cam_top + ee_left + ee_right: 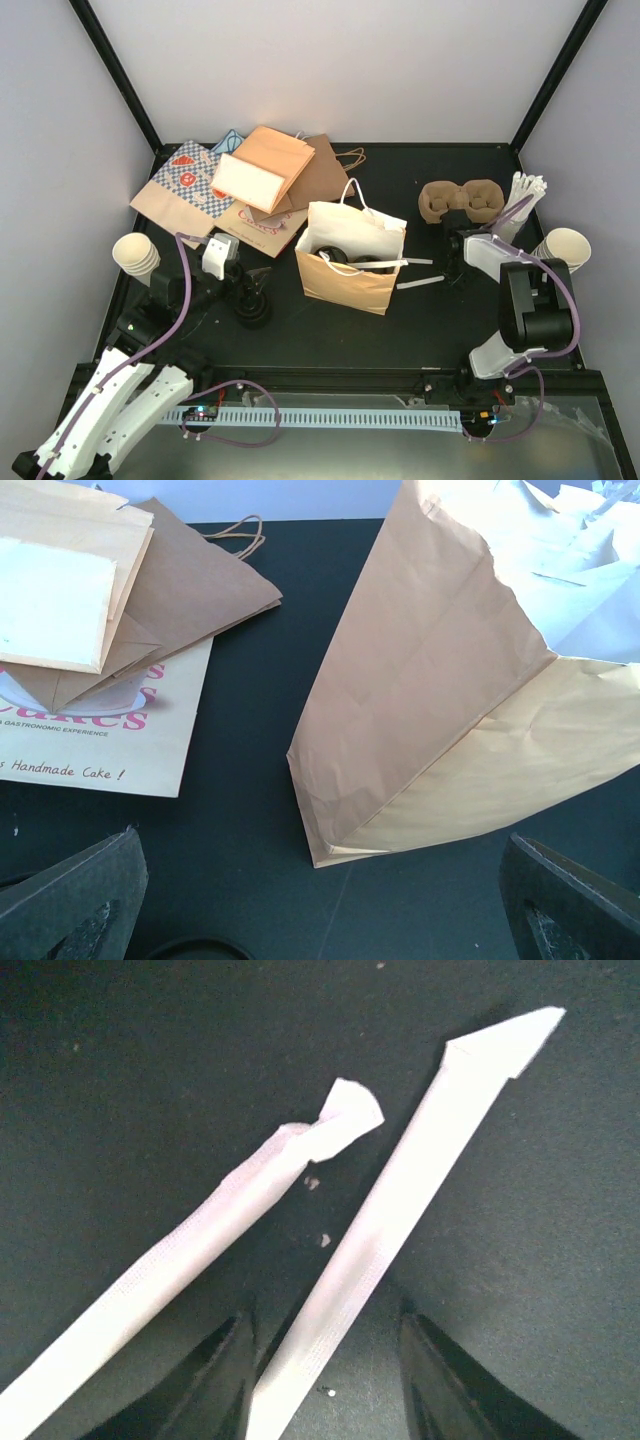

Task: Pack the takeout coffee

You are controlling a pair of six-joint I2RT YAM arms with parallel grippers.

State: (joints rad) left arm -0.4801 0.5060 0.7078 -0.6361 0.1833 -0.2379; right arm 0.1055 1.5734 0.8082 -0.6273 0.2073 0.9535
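A tan paper bag [345, 278] stands open mid-table, and black lids [340, 258] of the takeout coffee show inside its mouth; the cups below them are hidden. A brown pulp carrier [462, 197] lies at the back right. My right gripper [455, 268] is down on the table just in front of it. In the right wrist view it [325, 1325] is open, its jaws straddling one white wrapped straw [400, 1200] without pinching it, and a second straw [200, 1250] lies just left. My left gripper [250, 288] stands wide open with nothing in it, left of the bag [440, 710].
Flat paper bags [240, 185] are piled at the back left. Lidless cup stacks stand at the left [135, 255] and right [565, 248] edges. A bundle of wrapped straws [525, 195] is at the back right. A stack of black lids [254, 316] sits under my left gripper.
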